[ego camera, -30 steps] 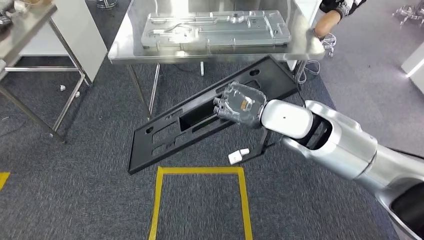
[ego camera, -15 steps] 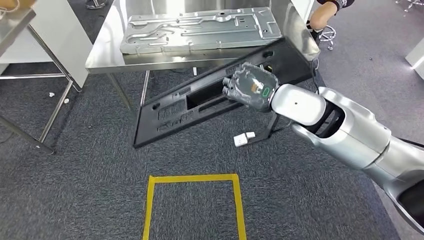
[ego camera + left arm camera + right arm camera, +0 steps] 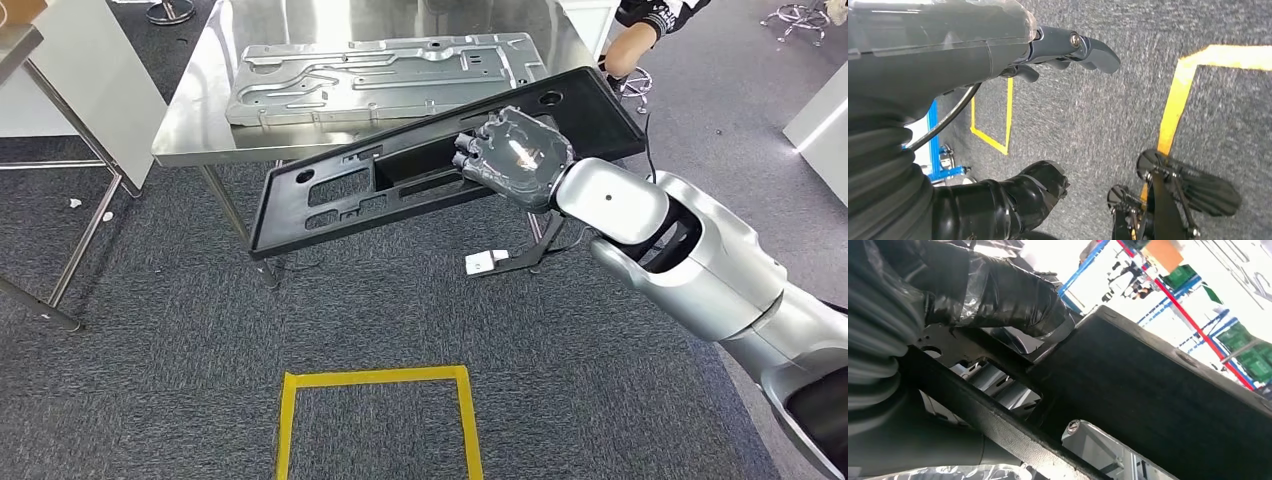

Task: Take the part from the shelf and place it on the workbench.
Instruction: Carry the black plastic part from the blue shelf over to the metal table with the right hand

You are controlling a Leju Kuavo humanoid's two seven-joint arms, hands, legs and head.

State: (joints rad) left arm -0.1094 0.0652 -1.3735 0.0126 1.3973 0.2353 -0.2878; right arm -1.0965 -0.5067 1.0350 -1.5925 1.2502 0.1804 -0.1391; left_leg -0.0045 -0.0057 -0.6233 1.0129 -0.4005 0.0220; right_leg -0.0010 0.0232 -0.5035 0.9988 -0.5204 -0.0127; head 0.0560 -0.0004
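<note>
Steel workbench (image 3: 200,125), right hand (image 3: 515,155) gripping black part (image 3: 340,195), fingers hidden

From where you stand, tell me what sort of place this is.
Probably a factory or workshop test area. A stainless steel workbench carries a stamped metal plate, yellow floor tape marks a standing spot on grey carpet, and the right hand holds a black panel.

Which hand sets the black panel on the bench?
Right. The right hand grips the black panel at the bench edge; the left hand hangs over carpet, holding nothing.
</note>
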